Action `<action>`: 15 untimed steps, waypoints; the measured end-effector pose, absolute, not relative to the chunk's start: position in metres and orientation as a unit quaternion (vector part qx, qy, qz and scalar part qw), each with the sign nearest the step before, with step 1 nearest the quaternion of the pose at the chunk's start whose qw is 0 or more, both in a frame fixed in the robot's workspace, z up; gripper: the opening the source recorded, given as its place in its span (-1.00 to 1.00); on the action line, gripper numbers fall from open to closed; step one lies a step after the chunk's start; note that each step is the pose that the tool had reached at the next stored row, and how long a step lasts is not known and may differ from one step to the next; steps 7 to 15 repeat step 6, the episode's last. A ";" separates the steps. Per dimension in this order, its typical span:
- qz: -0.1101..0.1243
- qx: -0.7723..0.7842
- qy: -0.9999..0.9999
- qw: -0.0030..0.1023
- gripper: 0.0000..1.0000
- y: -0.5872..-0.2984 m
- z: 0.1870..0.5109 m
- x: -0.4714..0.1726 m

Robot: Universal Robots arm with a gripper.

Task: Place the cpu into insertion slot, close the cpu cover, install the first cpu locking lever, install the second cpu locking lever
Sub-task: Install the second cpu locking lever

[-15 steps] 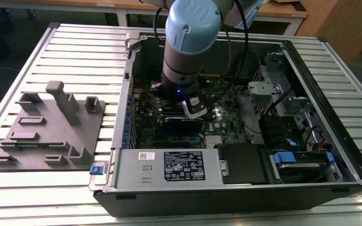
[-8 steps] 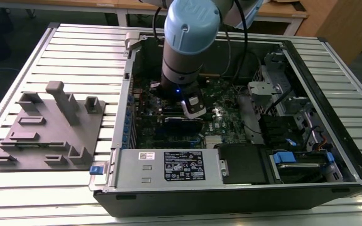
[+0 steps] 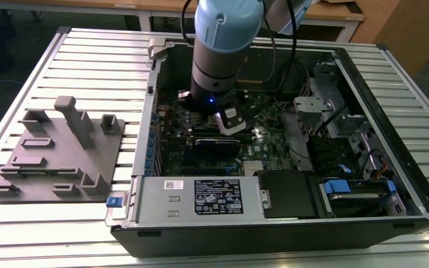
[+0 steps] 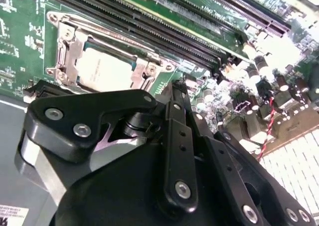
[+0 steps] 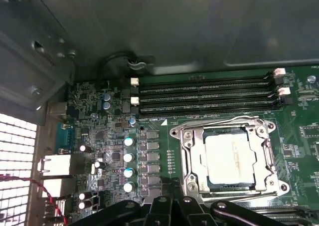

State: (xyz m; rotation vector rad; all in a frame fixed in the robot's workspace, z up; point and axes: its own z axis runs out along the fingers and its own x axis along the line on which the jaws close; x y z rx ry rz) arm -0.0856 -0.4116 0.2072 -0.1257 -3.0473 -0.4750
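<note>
1 silver-grey square cpu (image 5: 231,157) lies seated in the dark-framed insertion slot (image 5: 197,178), with the silvery metal cpu cover (image 5: 229,132) closed around it. At its 8 o'clock the black claw (image 5: 172,206) hovers, fingers together, gripping nothing.

A broad table (image 3: 65,56) of pale ribbed metal slats fills most of the space, brightly and evenly lit from above. Beyond its far edge stands a wooden workbench (image 3: 334,14) with a light top, and at the exterior view's far right a brown wooden cabinet (image 3: 404,28) rises beside it. The floor (image 3: 6,61) past the table's left edge is dark grey and sits in shadow.
</note>
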 end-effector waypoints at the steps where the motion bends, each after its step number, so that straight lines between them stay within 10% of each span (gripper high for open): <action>1: -0.154 -0.041 -0.987 0.027 -0.80 -0.412 0.207 -0.086; 15: -0.154 -0.041 -0.987 0.027 -0.80 -0.412 0.207 -0.086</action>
